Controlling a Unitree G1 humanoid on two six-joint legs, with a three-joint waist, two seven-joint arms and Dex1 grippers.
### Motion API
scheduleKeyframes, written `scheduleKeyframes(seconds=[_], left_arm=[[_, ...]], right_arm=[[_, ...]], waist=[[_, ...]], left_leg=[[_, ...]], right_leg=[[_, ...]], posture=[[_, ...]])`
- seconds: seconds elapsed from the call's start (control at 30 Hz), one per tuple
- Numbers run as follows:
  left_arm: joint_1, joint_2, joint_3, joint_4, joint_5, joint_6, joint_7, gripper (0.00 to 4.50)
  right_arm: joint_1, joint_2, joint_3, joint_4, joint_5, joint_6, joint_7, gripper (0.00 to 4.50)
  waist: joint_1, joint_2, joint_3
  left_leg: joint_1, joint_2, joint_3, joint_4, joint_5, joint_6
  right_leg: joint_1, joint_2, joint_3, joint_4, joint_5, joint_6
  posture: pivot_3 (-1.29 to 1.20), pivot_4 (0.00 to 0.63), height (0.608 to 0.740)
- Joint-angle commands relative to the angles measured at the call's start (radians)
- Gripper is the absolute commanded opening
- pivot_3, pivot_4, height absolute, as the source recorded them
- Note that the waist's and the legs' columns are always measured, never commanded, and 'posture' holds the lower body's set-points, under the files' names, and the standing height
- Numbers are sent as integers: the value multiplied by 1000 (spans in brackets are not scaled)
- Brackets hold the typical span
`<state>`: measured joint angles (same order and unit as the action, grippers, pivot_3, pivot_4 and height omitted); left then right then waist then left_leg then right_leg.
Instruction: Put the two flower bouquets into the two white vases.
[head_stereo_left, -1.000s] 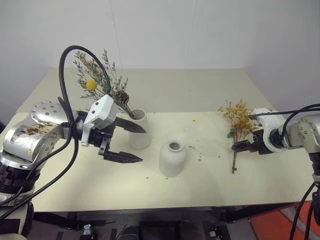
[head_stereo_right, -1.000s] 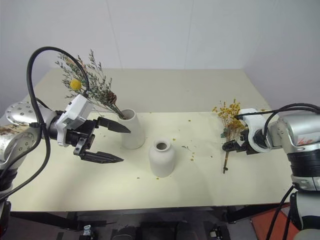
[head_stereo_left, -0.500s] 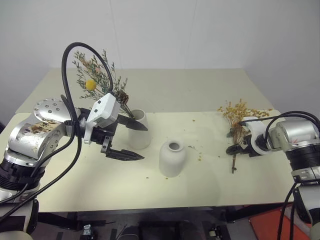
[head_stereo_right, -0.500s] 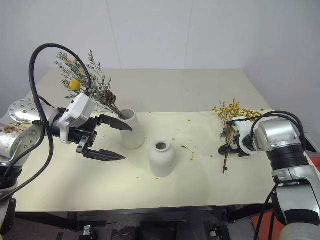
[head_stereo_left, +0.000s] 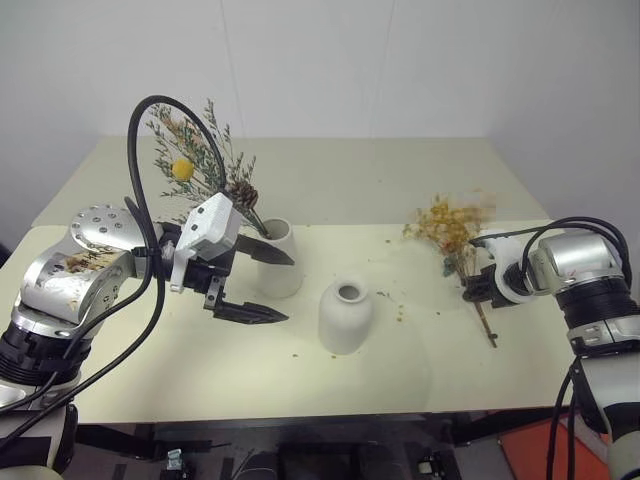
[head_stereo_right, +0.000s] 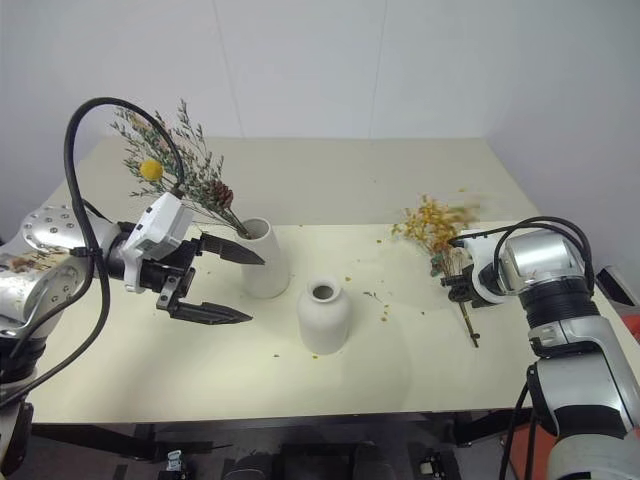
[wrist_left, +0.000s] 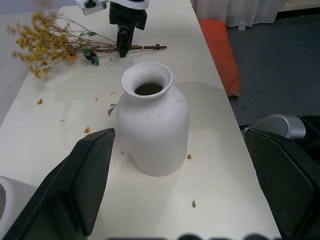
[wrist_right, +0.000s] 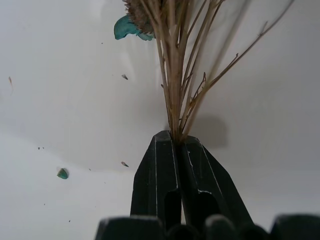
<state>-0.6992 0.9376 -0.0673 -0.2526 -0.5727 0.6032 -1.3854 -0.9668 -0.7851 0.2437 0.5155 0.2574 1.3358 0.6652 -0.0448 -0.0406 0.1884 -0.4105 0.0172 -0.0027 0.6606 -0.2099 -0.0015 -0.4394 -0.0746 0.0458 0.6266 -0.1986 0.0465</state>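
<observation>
A grey-green bouquet with a brown pinecone stands in the taller white vase at centre left. My left gripper hangs open just in front of that vase, holding nothing. The shorter rounded vase stands empty mid-table; in the left wrist view this vase sits between the open fingers. At the right, the mustard-yellow bouquet lies low over the table. My right gripper is shut on its thin stems, with the jaws pressed together around them.
The cream table carries scattered flower crumbs around the short vase. Its right edge is close to my right arm. An orange object lies on the floor beyond that edge.
My right gripper has moved onto the yellow bouquet's stems and shut on them. The bouquet has swung, its flower head going left and its stem end right. The left arm stayed put.
</observation>
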Motion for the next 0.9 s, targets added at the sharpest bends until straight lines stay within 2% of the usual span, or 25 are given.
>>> scheduleKeyframes(seconds=[0.03, 0.1, 0.23, 0.37, 0.47, 0.53, 0.63, 0.73, 0.9], left_arm=[[-2, 5, 21, -15, 4, -19, 5, 4500], [4, 9, 27, -21, -4, -12, 5, 4500], [23, 21, 34, -40, -16, 8, 8, 4500], [53, 36, 45, -43, -18, 21, 13, 4500], [74, 29, 56, -31, -23, 14, 21, 4500], [86, 17, 66, -17, -29, 2, 25, 4500], [101, 18, 73, -14, -32, 3, 27, 4500], [107, 17, 69, -11, -19, 2, 39, 4500], [113, 19, 66, -11, -15, 6, 49, 4500]], right_arm=[[-5, 2, -80, -59, 2, 7, -25, 56], [-1, 9, -157, -106, 9, 28, -67, 56], [49, 67, -393, -313, 8, 17, -204, 56], [177, 188, -580, -724, 57, -89, -272, 56], [233, 326, -699, -918, 128, -213, -301, 56], [268, 407, -728, -1012, 154, -330, -324, 56], [245, 527, -805, -1095, 276, -311, -393, 56], [266, 602, -826, -1162, 384, -354, -416, 56], [421, 621, -780, -1263, 542, -466, -316, 56]], waist=[[-1, 0, 0], [0, 0, 0], [2, 0, 0], [3, 0, 0], [1, 0, 0], [2, 0, 0], [2, 0, 0], [2, 0, 0], [4, 0, 0]], left_leg=[[0, 0, 0, 0, 0, 0], [0, 0, 0, 0, 0, 0], [-1, 0, 0, 0, 0, 0], [-1, 0, -2, 0, 0, 0], [0, 0, -2, 0, 0, 0], [0, 0, -1, 0, 0, 0], [0, 1, -1, 0, 0, 0], [1, 1, -1, 0, 0, 0], [0, 0, -2, 0, 0, 0]], right_leg=[[0, 0, 0, 0, 0, 0], [0, 0, 0, 0, 0, 0], [-1, 0, 0, 1, 1, -1], [0, 0, -1, 1, 0, 0], [0, 0, -1, 2, 0, 0], [0, 0, 0, 2, 0, 0], [0, 0, -1, 2, 0, 0], [0, 0, -1, 2, 3, -4], [0, 0, -1, 2, 3, -6]], posture=[[0, 150, 740], [0, 150, 740], [0, 150, 740], [0, 150, 740], [0, 150, 740], [0, 150, 740], [0, 150, 740], [0, 150, 740], [0, 150, 740]])
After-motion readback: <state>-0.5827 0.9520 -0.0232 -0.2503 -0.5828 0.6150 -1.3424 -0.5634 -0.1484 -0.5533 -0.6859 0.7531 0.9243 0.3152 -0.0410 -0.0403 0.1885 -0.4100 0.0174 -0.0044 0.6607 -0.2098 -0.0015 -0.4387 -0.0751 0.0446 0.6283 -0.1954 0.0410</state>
